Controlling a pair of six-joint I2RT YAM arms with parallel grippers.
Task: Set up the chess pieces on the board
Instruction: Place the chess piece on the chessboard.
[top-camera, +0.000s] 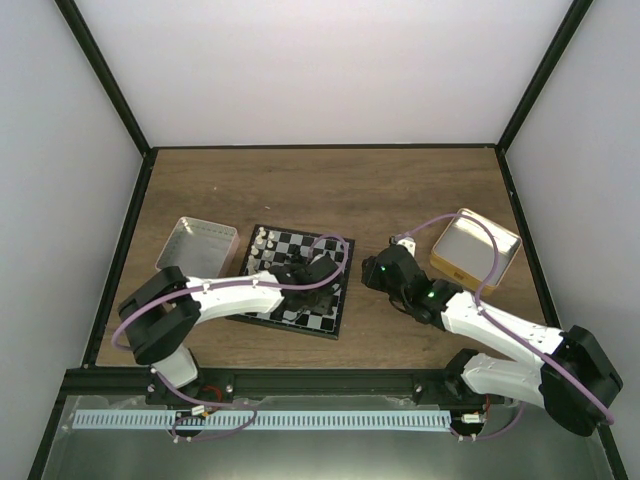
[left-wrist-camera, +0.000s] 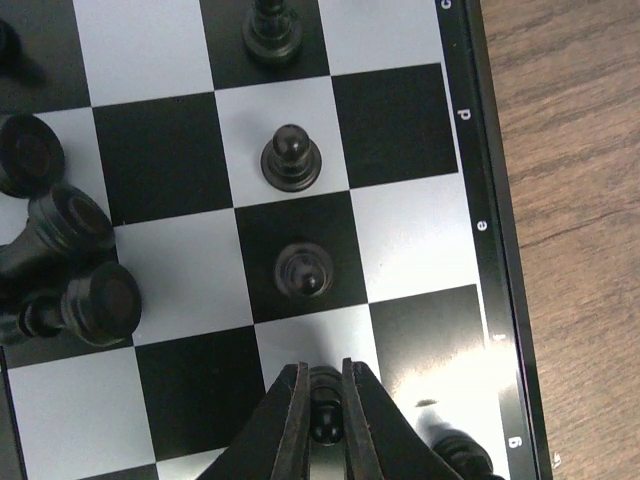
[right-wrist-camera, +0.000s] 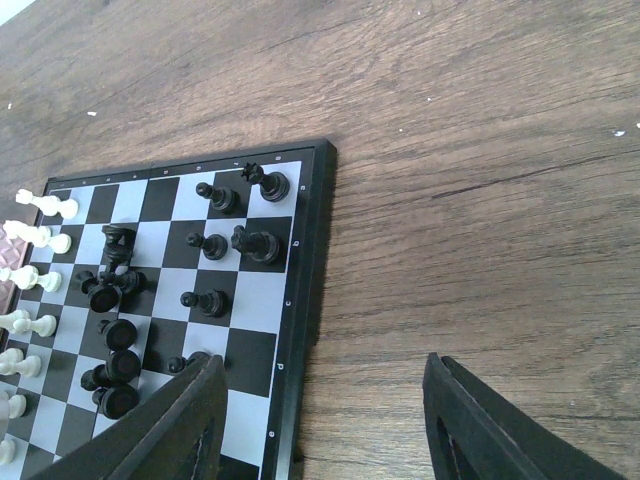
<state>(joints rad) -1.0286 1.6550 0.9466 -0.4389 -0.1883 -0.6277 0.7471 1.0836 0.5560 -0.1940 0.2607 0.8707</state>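
Black-and-white checked board (left-wrist-camera: 160, 170), black and cream chess pieces (left-wrist-camera: 290, 160), brown wood-grain table (right-wrist-camera: 480, 150), yellow-tan tin (top-camera: 460, 272)

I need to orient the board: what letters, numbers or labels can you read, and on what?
"d": the board's border, left wrist view, sideways.
"e": same border, below it.
"g": same border, lowest.
Letter at the top edge is cut off; the one above "g" is glared out.
Right wrist view: border marks too small.

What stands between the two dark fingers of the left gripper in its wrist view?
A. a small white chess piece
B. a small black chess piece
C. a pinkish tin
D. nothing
B: the left gripper is shut on a small black chess piece over a white square of the black-and-white checked chessboard.
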